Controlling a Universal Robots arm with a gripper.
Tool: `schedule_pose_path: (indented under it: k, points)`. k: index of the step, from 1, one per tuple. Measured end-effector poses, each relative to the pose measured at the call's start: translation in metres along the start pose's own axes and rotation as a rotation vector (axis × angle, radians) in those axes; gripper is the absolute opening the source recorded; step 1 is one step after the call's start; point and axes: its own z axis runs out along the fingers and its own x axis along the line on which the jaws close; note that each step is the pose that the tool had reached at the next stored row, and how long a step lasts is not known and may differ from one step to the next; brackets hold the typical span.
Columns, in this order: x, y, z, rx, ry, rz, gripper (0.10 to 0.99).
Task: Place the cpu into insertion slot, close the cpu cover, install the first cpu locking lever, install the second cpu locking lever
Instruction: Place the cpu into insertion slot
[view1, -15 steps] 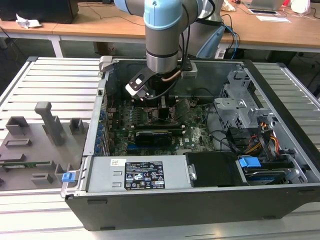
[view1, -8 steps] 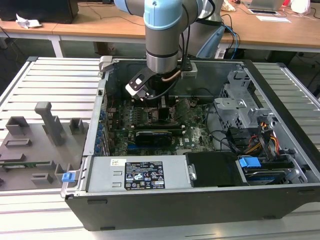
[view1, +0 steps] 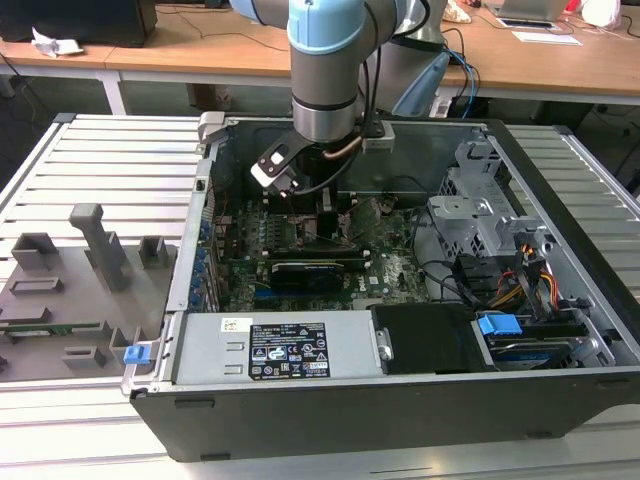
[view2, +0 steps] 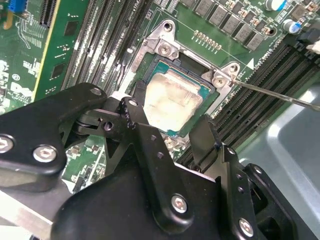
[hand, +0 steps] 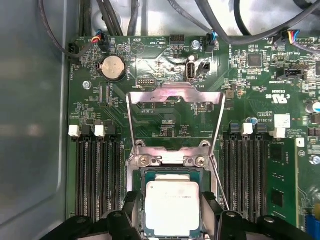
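Observation:
The cpu (hand: 172, 210) (view2: 172, 102), a flat square chip with a dull silver top, lies level within the insertion slot (hand: 172, 171) (view2: 196, 60) on the green board. My gripper (hand: 172, 202) (view2: 169, 121) (view1: 325, 215) straddles it, one black finger (view2: 132, 112) clear of one edge and the other clear of the opposite edge. The cpu cover (hand: 175, 91), a silvery frame with a large window, stands folded back from the socket. A thin wire locking lever (hand: 219, 182) (view2: 280, 95) sticks out free beside the socket.
Rows of black memory slots (hand: 97, 175) flank the socket on both sides. In the exterior view the arm reaches down into an open computer case (view1: 560, 170), with a long black card (view1: 305, 272), a drive cage (view1: 490, 200) and a power supply (view1: 280, 350). A grey fixture tray (view1: 70, 280) lies at the exterior view's left.

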Motion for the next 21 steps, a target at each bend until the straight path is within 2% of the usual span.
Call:
schedule_pose_path:
  k: [3, 5, 6, 7, 9, 11, 13, 14, 21]
  points:
    - [0.0001, 0.0007, -0.0061, 0.005, -0.0001, 0.0, 0.616]
    - [0.0002, 0.0015, -0.0086, 0.012, -0.0002, 0.0, 0.6]
    - [0.0001, 0.0023, -0.0089, 0.017, 0.0001, 0.0, 0.533]
    - [-0.0003, 0.0041, -0.0091, 0.029, 0.0, 0.001, 0.471]
    - [-0.0009, 0.0068, -0.009, 0.045, -0.0003, 0.001, 0.349]
    - [-0.002, 0.007, -0.0092, 0.047, 0.0003, 0.001, 0.231]
    - [-0.0023, 0.007, -0.0093, 0.047, 0.0003, 0.001, 0.231]
    - [-0.0024, 0.007, -0.0097, 0.047, 0.0003, 0.001, 0.106]
    - [-0.0023, 0.0074, -0.0144, 0.047, 0.0004, 0.001, 0.106]
